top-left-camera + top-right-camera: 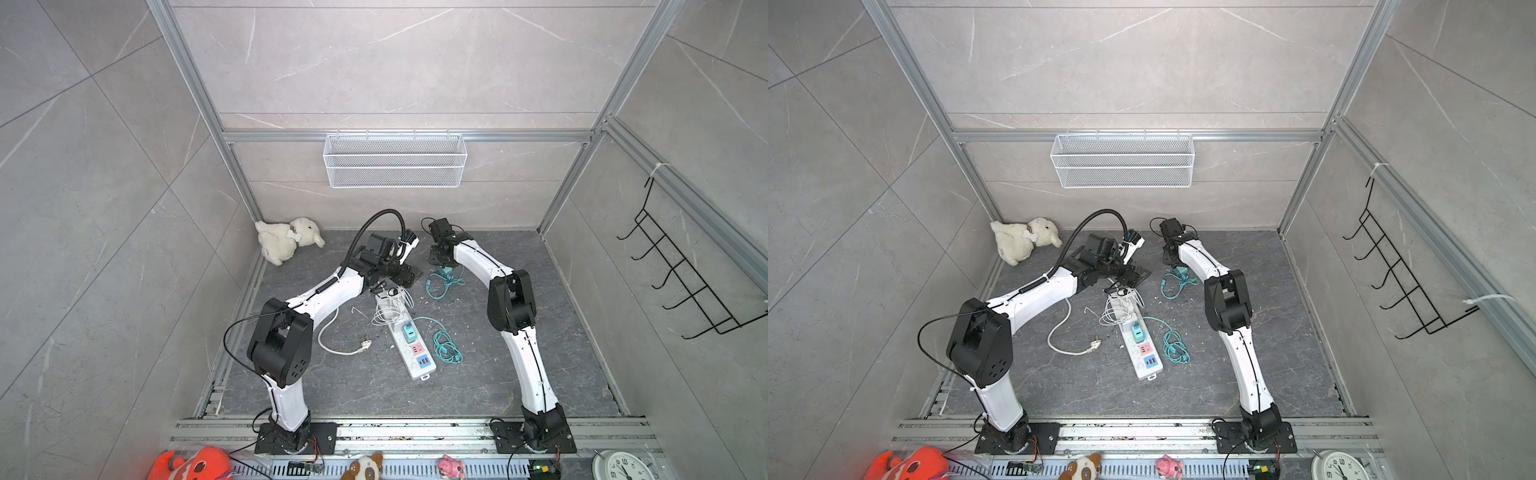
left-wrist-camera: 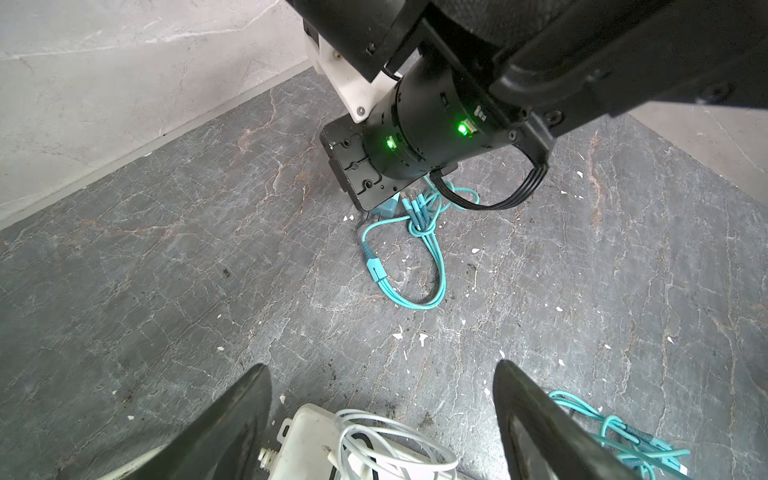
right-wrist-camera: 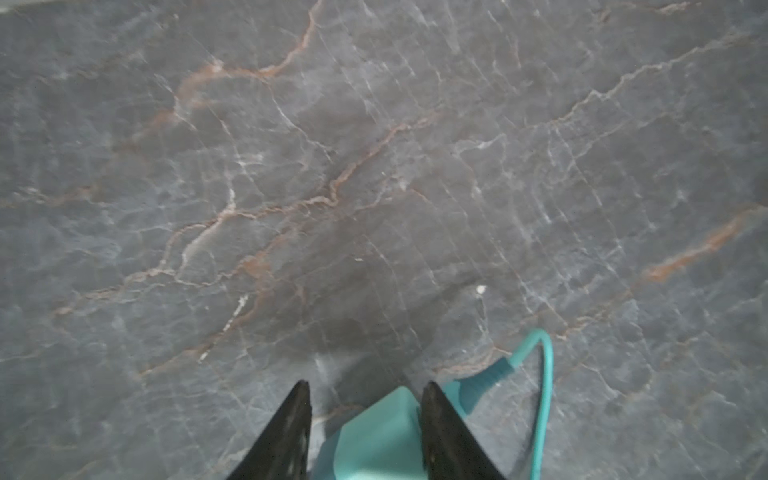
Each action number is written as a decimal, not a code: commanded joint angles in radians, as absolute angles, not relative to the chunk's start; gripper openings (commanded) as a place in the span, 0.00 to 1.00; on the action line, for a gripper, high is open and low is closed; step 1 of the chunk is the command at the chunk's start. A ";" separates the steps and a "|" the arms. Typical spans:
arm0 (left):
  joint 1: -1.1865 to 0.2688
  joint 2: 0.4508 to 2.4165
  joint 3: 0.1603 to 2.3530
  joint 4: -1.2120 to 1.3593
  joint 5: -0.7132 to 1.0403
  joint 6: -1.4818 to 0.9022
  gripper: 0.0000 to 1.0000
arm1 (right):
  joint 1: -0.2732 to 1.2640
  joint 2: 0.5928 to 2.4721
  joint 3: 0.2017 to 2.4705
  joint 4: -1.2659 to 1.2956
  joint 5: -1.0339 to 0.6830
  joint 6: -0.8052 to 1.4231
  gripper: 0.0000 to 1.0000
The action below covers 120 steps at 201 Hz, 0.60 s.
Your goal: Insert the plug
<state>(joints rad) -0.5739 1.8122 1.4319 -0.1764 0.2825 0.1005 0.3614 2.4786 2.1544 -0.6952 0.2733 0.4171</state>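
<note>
A teal plug (image 3: 374,436) lies on the dark stone floor, its teal cable (image 2: 419,257) looped beside it. My right gripper (image 3: 366,384) points down over it with the jaws on either side. One finger touches the plug; a narrow gap shows at the other. In both top views the plug (image 1: 446,272) (image 1: 1180,272) peeks out under that wrist. The white power strip (image 1: 409,345) (image 1: 1138,353) lies mid-floor with teal, pink and blue blocks on it. My left gripper (image 2: 381,363) hovers open over the strip's far end (image 2: 316,440), holding nothing.
A coil of white cable (image 1: 390,309) rests on the strip's far end. A white cord with a plug (image 1: 365,344) lies to its left and a second teal cable bundle (image 1: 446,349) to its right. A plush sheep (image 1: 286,241) sits in the back-left corner. A wire basket (image 1: 395,160) hangs on the back wall.
</note>
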 commanded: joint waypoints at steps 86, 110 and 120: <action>-0.630 2.018 1.596 -0.250 0.452 0.252 0.85 | 0.359 2.051 1.396 -0.462 0.205 0.466 0.42; -0.659 2.055 1.610 -0.247 0.475 0.311 0.85 | 0.357 1.975 1.326 -0.428 0.179 0.452 0.43; -0.671 2.077 1.628 -0.248 0.466 0.327 0.85 | 0.354 1.963 1.328 -0.440 0.163 0.452 0.43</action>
<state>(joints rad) -0.6384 2.0403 1.5703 -0.2268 0.4225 0.2314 0.3588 2.0178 1.3483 -0.4660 0.2066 0.4519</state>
